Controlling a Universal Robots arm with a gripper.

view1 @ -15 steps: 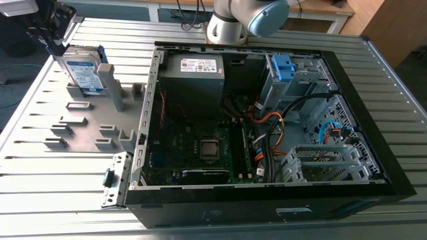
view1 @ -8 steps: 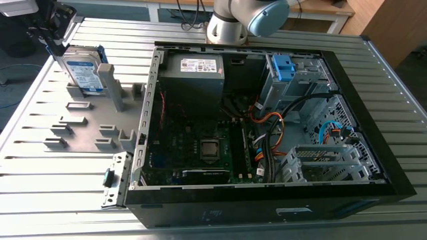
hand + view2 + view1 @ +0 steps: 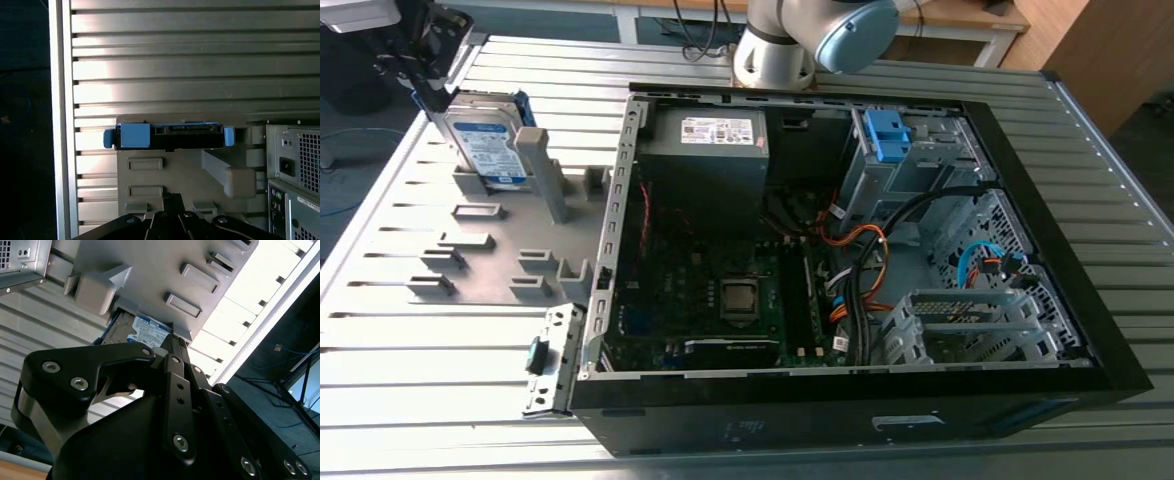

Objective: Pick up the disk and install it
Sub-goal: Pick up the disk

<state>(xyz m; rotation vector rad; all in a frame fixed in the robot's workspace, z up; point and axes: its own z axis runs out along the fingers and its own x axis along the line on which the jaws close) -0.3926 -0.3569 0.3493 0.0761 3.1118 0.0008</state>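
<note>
The disk (image 3: 491,145) stands on edge in a slot of the grey fixture (image 3: 480,250), at the exterior view's upper left, its white-and-blue label facing out. My gripper (image 3: 416,78) hovers just above and beyond its top corner, apart from it. In the second wrist view the black gripper (image 3: 170,347) points at the labelled disk (image 3: 147,330). The first wrist view shows the disk (image 3: 170,136) edge-on with its blue bracket, a short gap from the gripper (image 3: 170,207).
An open computer case (image 3: 854,390) lies right of the fixture, holding a grey power supply box (image 3: 714,150), a light-blue clip (image 3: 887,135) on the drive bay, cables and a motherboard. The slatted metal table (image 3: 400,330) ends close to the left of the disk.
</note>
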